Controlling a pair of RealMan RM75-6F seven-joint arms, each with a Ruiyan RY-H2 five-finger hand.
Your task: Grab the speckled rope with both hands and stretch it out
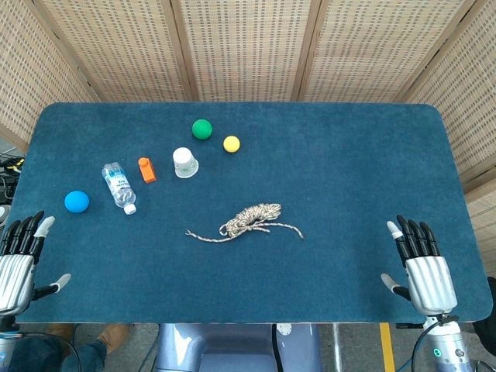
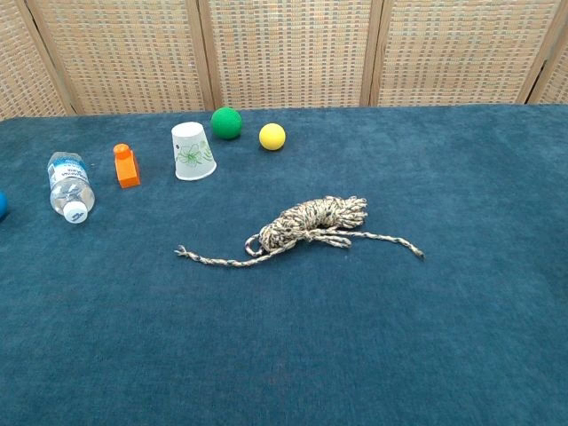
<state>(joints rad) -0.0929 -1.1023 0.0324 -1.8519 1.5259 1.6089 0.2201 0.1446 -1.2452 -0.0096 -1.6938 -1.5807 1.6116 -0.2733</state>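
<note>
Speckled rope (image 1: 249,219) bundled mid-table, well apart from both hands' fingers (image 1: 411,236).

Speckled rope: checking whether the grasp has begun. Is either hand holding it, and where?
Nothing is held. The speckled rope lies untouched; left hand and right hand are open.

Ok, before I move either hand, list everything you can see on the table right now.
speckled rope: one, beige-brown, bundled at table centre, two loose ends trailing left and right
paper cup: one, white, upside down, behind the rope to the left
green ball: one, far side
yellow ball: one, right of the green ball
orange block: one, left of the cup
water bottle: one, clear, lying down
blue ball: one, left edge
left hand: open, near-left corner
right hand: open, near-right corner
</note>
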